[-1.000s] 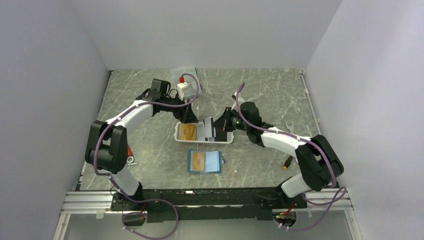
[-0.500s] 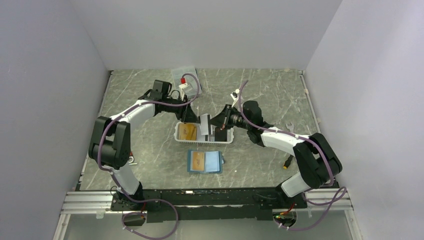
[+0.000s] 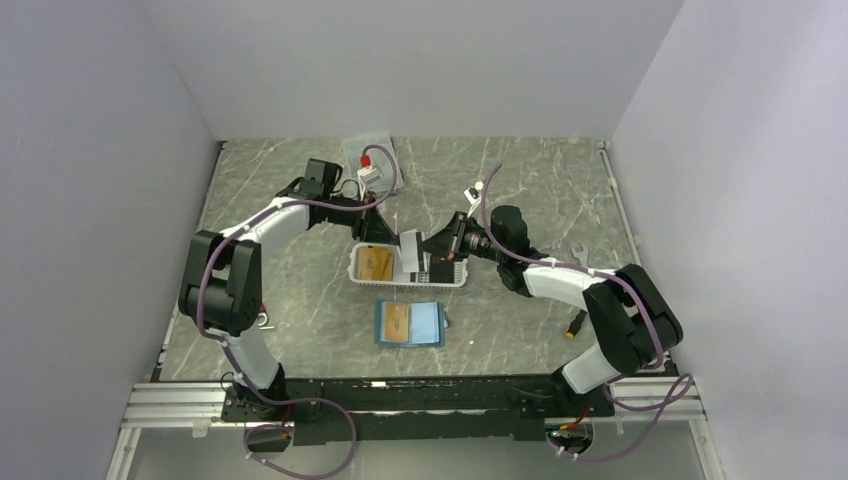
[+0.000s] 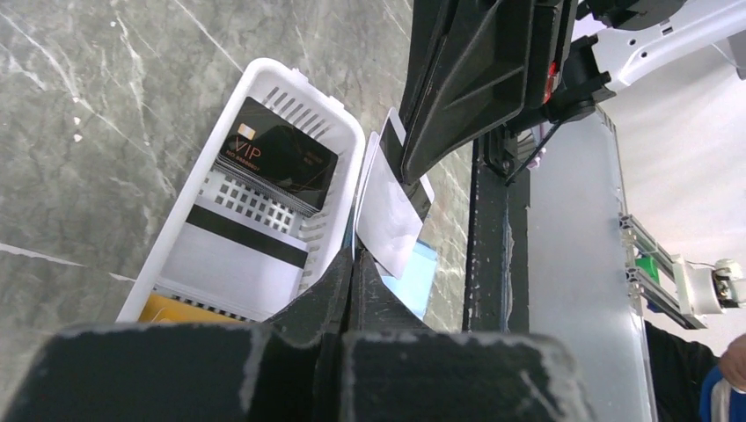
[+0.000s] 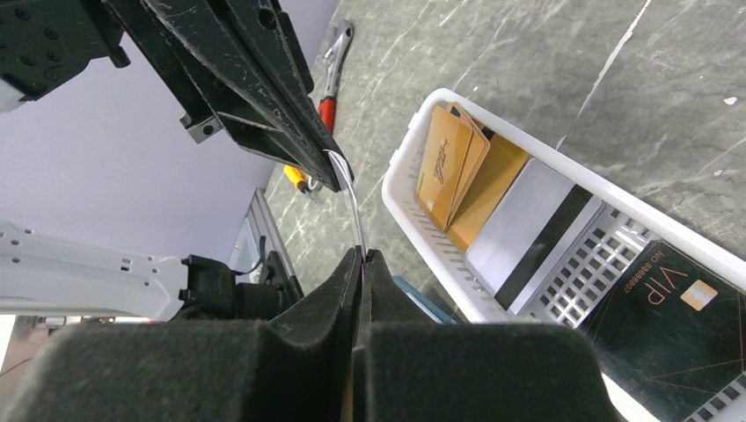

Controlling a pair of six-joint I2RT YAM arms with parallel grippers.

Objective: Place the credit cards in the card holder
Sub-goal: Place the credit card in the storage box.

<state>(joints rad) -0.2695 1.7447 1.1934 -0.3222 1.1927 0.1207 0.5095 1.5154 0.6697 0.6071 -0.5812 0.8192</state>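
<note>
Over the white basket [image 3: 455,277], a pale credit card [image 3: 410,243] hangs between both grippers. My left gripper [image 3: 387,230] [image 4: 354,255] is shut on one end of this card [image 4: 387,215]. My right gripper [image 3: 437,247] [image 5: 363,255] is shut on the other end; from the right wrist the card [image 5: 353,200] shows edge-on and slightly bowed. A black VIP card [image 4: 280,158], a grey striped card [image 4: 233,255] and gold cards [image 5: 453,167] lie in the basket. The teal card holder [image 3: 425,322] lies open in front of the basket with a yellow card [image 3: 397,321] in its left half.
A clear compartment box [image 3: 358,148] stands at the back behind the left arm. A red-handled tool [image 3: 259,301] lies by the left arm's base. A wrench [image 3: 578,250] and a small orange item [image 3: 576,325] lie near the right arm.
My left gripper moved right to the card's free end and shut on it. The right gripper kept hold of the card and raised it a little above the basket.
</note>
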